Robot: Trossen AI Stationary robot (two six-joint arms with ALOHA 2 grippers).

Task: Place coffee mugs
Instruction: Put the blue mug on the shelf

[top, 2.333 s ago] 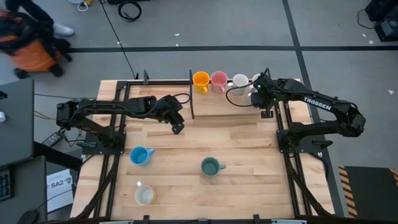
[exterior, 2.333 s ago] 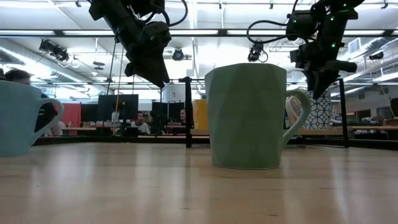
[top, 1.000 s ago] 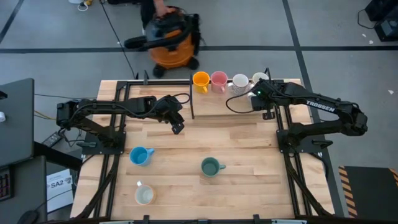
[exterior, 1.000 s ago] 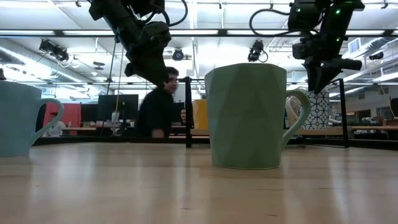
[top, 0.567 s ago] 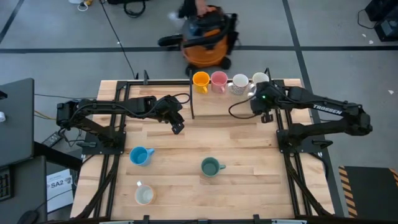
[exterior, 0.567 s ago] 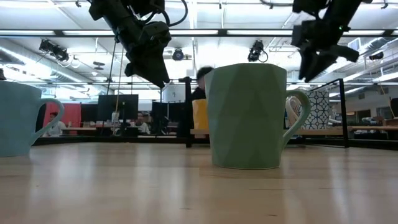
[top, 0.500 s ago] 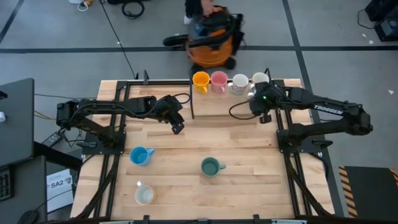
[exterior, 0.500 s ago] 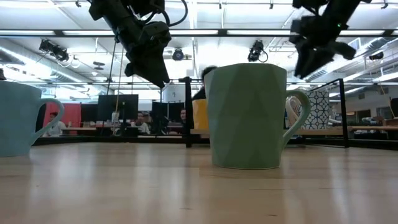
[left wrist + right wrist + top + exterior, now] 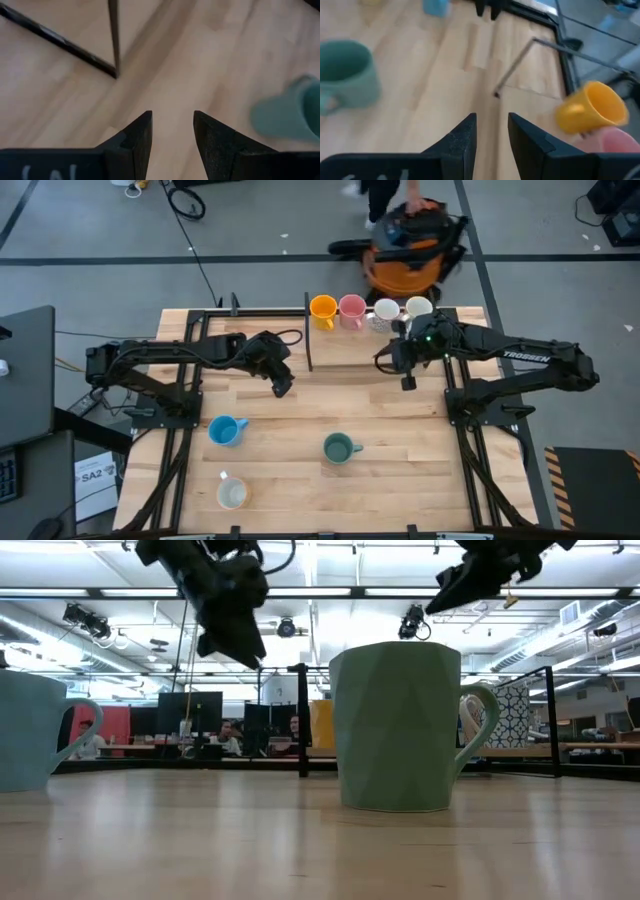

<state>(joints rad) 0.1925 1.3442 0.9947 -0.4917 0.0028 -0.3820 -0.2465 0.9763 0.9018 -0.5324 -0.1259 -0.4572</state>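
High view: glossy round ceramic mugs, orange [image 9: 322, 308], pink [image 9: 351, 308] and two white, line the pale wooden table's [image 9: 380, 410] far edge. Low view: a faceted teal-green mug [image 9: 400, 727] stands upright. Wrist views: left gripper [image 9: 172, 131] and right gripper [image 9: 491, 131] are apart, empty

light blue mug [image 9: 35, 730]: cut by low view's edge | teal-green mug [image 9: 287, 110]: blurred, cropped

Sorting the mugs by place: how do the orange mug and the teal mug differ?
The orange mug stands in the row at the table's far edge, beside the pink mug; the teal mug stands alone mid-table, nearer the front. The orange one's handle points toward the front, the teal one's toward the right arm's side. Both are upright and ungripped.
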